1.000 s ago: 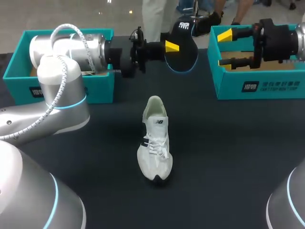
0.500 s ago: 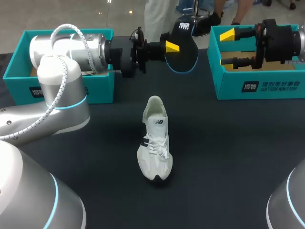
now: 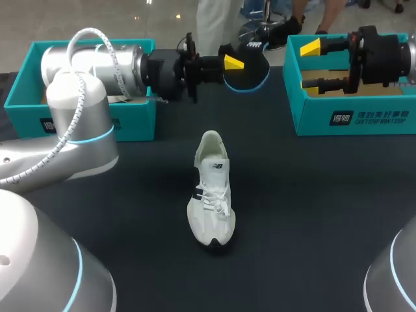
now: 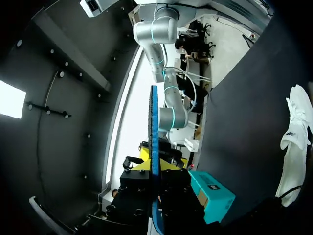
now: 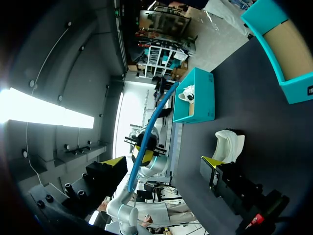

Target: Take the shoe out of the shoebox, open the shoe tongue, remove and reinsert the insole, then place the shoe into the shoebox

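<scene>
Mid desk point(image 3: 312, 214) you have one white laced shoe point(image 3: 211, 195), two teal shoeboxes point(image 3: 84, 123) point(image 3: 354, 117) at the far corners, and one flat black insole point(image 3: 255, 66) pinched in your left jaws at the far edge; right jaws gape wide.

The table point(image 3: 325, 208) has a plain dark navy top, smooth, matte and evenly lit from above

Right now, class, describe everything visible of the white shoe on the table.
The shoe is a white lace-up trainer, fabric-looking, with a dark patch of sole at the toe. It stands upright and alone on the dark table, toe toward the robot, heel opening toward the far side. Nothing touches it but the table.
</scene>
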